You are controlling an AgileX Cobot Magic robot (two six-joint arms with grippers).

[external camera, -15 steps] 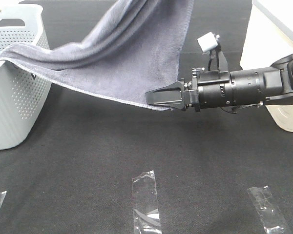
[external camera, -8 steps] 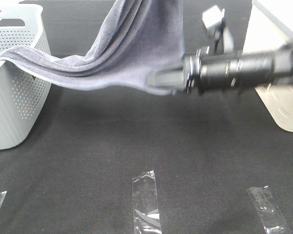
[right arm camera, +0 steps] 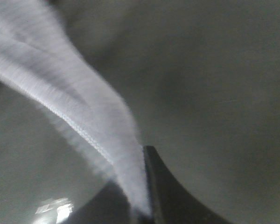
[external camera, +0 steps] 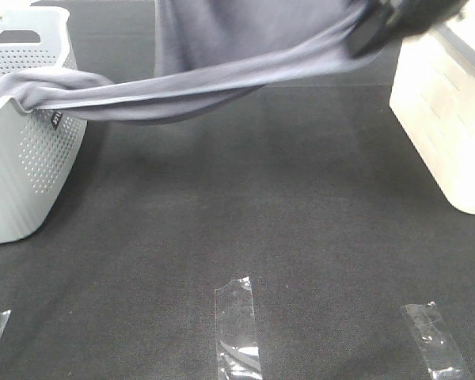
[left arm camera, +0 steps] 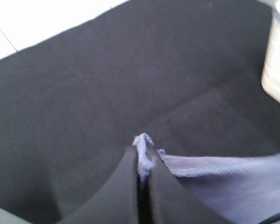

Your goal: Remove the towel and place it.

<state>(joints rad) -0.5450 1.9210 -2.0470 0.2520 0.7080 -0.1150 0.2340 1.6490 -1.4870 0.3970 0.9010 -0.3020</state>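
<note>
Lifting step: we judge the towel (external camera: 222, 79) half out, with one end draped over the basket (external camera: 24, 158) rim and the rest strung taut toward the right gripper (external camera: 372, 32).
Grips: left gripper (left arm camera: 142, 151) jaws pinched on a towel corner; right gripper jaws clamped on its edge.
Advice: raise both ends evenly — the basket may tip.

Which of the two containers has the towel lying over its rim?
The grey perforated basket on the left; the towel hangs clear of the cream box opposite.

The right gripper (external camera: 366, 36) is showing only as a dark blur, the top edge cutting off the towel (external camera: 237, 47).
</note>
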